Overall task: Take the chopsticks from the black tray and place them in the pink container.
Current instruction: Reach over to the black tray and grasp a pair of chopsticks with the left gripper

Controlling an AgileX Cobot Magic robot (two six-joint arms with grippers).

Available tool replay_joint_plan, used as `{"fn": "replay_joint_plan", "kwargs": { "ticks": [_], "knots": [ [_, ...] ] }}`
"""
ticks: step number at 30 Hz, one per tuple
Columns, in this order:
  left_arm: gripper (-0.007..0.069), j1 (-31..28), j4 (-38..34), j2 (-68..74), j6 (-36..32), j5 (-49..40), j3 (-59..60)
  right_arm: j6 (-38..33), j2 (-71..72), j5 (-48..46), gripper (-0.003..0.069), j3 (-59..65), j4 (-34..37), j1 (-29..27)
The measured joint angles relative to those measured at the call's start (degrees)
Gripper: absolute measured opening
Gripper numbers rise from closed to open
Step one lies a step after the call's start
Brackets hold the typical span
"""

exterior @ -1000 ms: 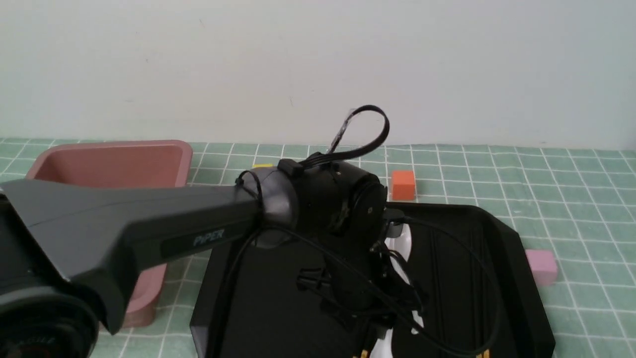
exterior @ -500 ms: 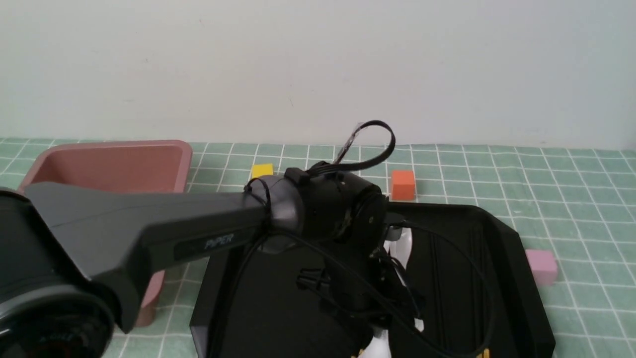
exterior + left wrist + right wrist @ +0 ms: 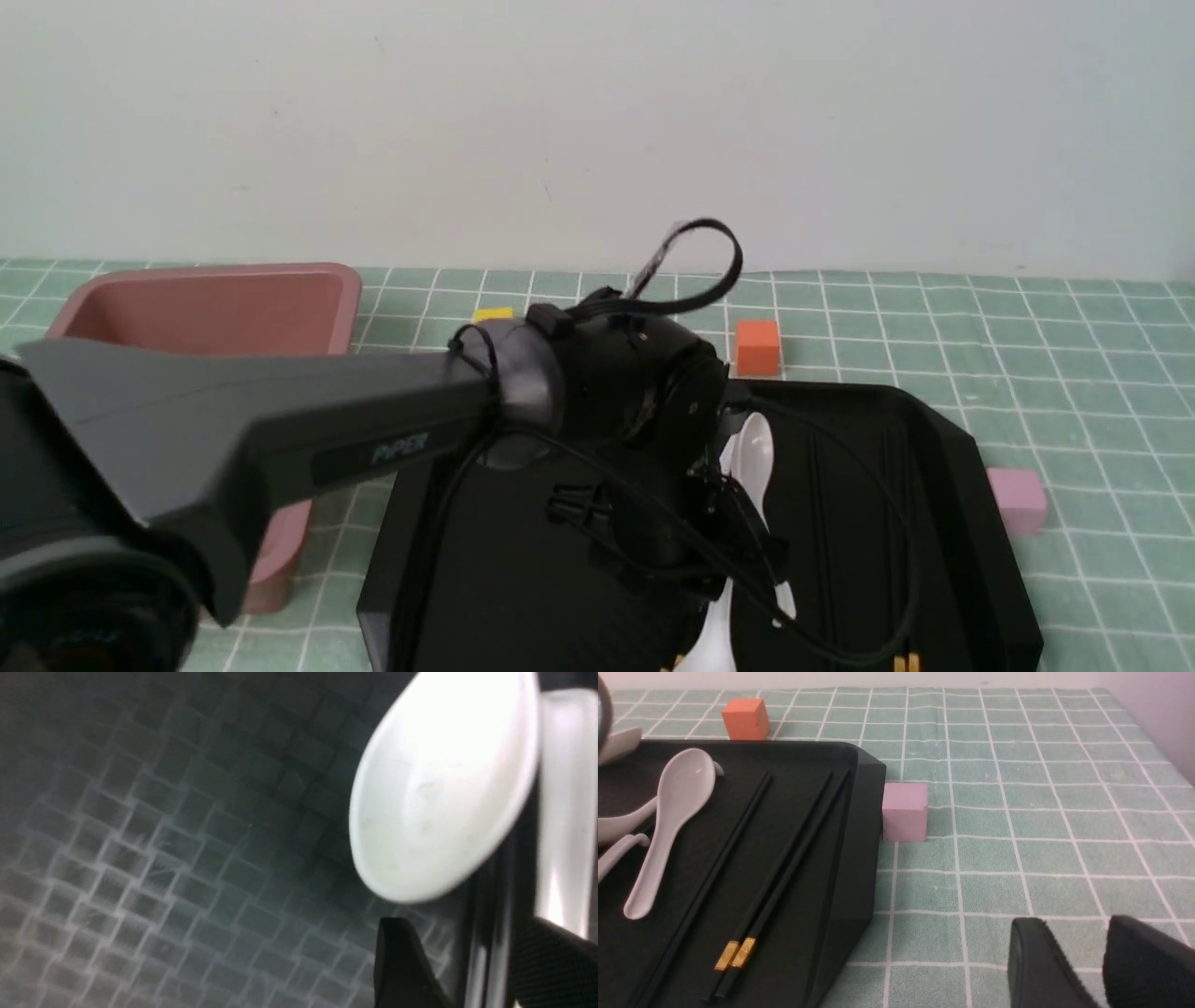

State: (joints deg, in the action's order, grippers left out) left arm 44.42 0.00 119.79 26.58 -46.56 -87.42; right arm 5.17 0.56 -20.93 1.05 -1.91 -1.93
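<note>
- A green checked tablecloth (image 3: 1041, 788) covers the table, with the black tray (image 3: 943, 485) in the middle.
- The chopsticks (image 3: 789, 858) lie flat in the tray near its right rim: two side by side and one a little apart, gold ends toward the robot.
- White spoons (image 3: 677, 807) lie in the tray to the left of the chopsticks.
- The pink container (image 3: 205, 308) stands on the cloth left of the tray, partly hidden by the left arm (image 3: 280, 420).
- The left arm reaches across over the tray's middle.
- The left gripper (image 3: 467, 952) sits low over the tray floor beside a spoon bowl, jaws wide; a thin dark strip between them is too blurred to name.
- The right gripper (image 3: 1078, 933) hangs above bare cloth right of the tray, its jaws a narrow gap apart, empty.
- An orange cube (image 3: 757, 347) sits behind the tray, a pale pink cube (image 3: 1016, 499) beside its right rim, and a yellow cube (image 3: 492, 315) peeks out behind the arm.
</note>
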Motion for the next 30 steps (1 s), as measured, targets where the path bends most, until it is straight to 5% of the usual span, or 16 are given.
{"fn": "replay_joint_plan", "kwargs": {
  "ticks": [30],
  "knots": [
    [0.0342, 0.0, -2.8, 1.7, 0.1, 1.9, -0.4, 0.0, 0.0, 0.0, 0.0240, 0.0, 0.0, 0.0]
  ]
}}
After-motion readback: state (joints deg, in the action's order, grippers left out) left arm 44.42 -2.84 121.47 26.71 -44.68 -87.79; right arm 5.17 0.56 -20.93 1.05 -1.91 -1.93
